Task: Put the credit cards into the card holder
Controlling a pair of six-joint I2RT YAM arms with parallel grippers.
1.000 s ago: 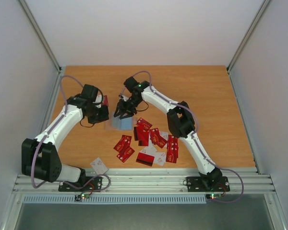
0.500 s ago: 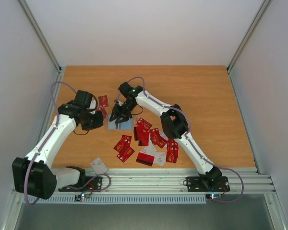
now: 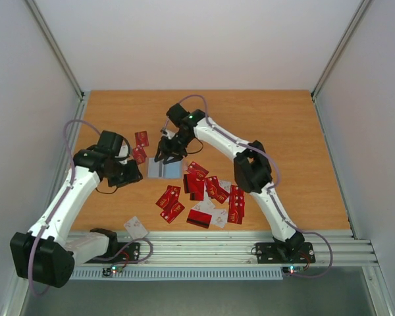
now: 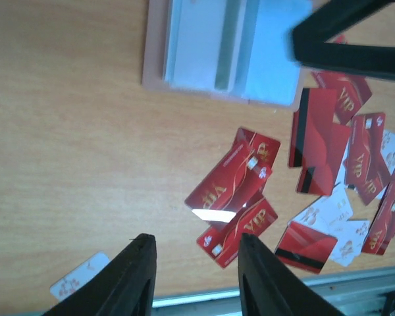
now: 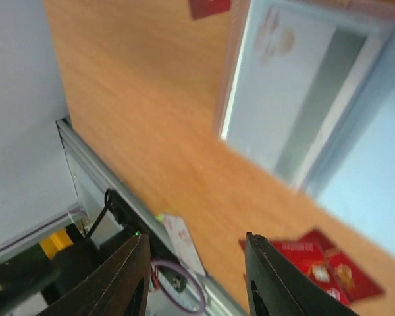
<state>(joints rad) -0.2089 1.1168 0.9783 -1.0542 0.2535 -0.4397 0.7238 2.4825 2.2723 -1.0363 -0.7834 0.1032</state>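
Orange wood-grain worktop [image 3: 296,145], enclosed by white walls [image 3: 204,39] on three sides.

Left end effector [image 4: 196,238]: jaws parted to a moderate gap, nothing held. It is poised above bare worktop, near-left of the holder [image 4: 210,46].

Right end effector [image 5: 196,237]: jaws likewise apart and empty, held just over the holder's far part. Contact cannot be judged.

Holder: laid open and flat, left of centre on the worktop, greyish inner face up with a tan border visible round it. As opened, the long axis is read as running left-right across the worktop, and the centre strip near-far. Which way the pocket mouths face cannot be told, nor whether any card is already seated.

Cards [image 4: 232,187]: a loose heap, mostly red face up, is found to the near-right of the holder, with several overlapping. Two red strays [image 3: 140,139] lie on the far side of the left end effector. One pale card [image 4: 79,284] lies apart near the worktop's near edge.

Risks, as judged:
- Thin glossy cards lie flat, so fingers may skid over an edge rather than get beneath it.
- With the overlaps, two cards could be lifted together or neighbours dragged.
- The holder is unrestrained and may be pushed along at insertion unless pinned by the other arm.
- Both arms are crowded beside the holder, so a clash is possible.
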